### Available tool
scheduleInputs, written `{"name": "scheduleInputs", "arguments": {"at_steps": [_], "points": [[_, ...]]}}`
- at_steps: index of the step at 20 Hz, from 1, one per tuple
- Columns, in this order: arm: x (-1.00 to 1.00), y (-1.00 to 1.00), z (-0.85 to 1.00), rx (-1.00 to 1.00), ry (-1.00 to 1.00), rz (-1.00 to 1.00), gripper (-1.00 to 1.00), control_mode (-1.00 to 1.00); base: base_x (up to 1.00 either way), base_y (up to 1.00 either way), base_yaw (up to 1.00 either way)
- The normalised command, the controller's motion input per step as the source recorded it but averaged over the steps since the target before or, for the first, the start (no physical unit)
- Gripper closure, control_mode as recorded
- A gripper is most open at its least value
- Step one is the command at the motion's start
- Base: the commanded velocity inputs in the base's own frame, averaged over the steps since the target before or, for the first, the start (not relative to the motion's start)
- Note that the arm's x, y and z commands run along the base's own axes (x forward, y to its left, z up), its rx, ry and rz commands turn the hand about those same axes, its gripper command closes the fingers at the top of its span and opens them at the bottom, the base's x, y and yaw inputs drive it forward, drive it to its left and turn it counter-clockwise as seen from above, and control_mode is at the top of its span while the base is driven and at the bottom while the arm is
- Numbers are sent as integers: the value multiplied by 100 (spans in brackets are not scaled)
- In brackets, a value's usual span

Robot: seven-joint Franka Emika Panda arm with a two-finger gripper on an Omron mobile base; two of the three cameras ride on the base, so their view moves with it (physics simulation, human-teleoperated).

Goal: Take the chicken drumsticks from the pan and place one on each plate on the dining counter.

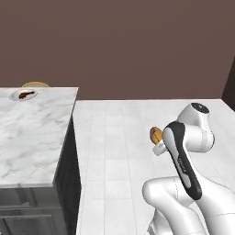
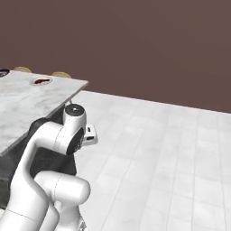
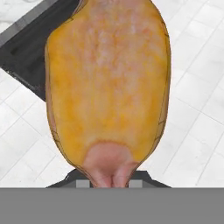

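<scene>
Pinching the golden-tan drumstick (image 3: 108,83) by its narrow end, the gripper (image 3: 111,180) hung over white floor tiles, well apart from the dining counter (image 1: 32,133). On that marble slab, the pale plate (image 1: 17,96) already carried the darker drumstick (image 1: 26,95); the dark plate (image 2: 3,72) sat at its far edge. With so little meat between the fingers, a jolt could probably shake it loose onto the floor.
</scene>
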Motion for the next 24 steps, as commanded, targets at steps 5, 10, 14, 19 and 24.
{"name": "scheduleInputs", "arguments": {"at_steps": [5,10,14,19,24], "points": [[0,0,0,0,0,0,100,100,94,-68,7],[0,0,0,0,0,0,100,100,100,-62,7],[0,0,0,0,0,0,100,100,100,-55,12],[0,0,0,0,0,0,100,100,100,-42,17],[0,0,0,0,0,0,100,100,100,-31,25]]}}
